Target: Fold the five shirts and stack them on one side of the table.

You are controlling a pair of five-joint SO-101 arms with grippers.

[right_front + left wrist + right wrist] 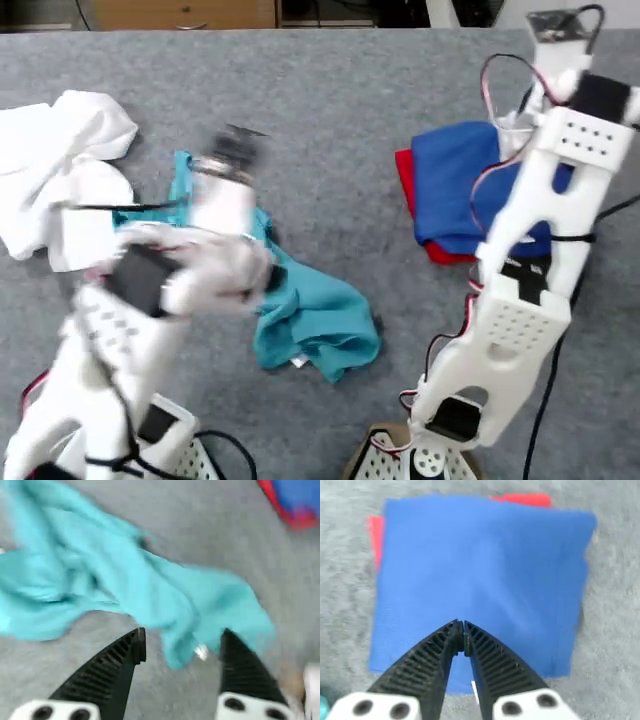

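**Q:** What is on the table [340, 100]?

**A:** It is a grey table, seen from above, with shirts in three places. A crumpled heap of white fabric [60, 150] lies at the left edge, toward the far corner. I cannot tell how many shirts are in it. A teal shirt [315, 310] lies unfolded and rumpled left of the middle, and a small white tag [298, 362] shows at its hem nearest the near edge. Toward the right edge, a blue shirt [450, 180] folded into a neat rectangle rests on a folded red shirt [405, 180]. The red one shows as a strip along the stack's left side and near end.

**Q:** Where are the two arms?

**A:** Both white arms rise from bases at the near edge. The left arm [150, 290] leans over the teal shirt and covers the end closest to the white heap. The right arm [530, 250] stretches toward the far edge, over the blue and red stack.

**Q:** What are the fingers doing?

**A:** In the left wrist view, the left gripper [182, 632] has its black ribbed fingers spread wide apart. They hold nothing, and the teal shirt and grey table lie below them. In the right wrist view, the right gripper [461, 627] has its fingers pressed together at the tips, with nothing between them. It is above the blue shirt, close to one edge of the folded rectangle.
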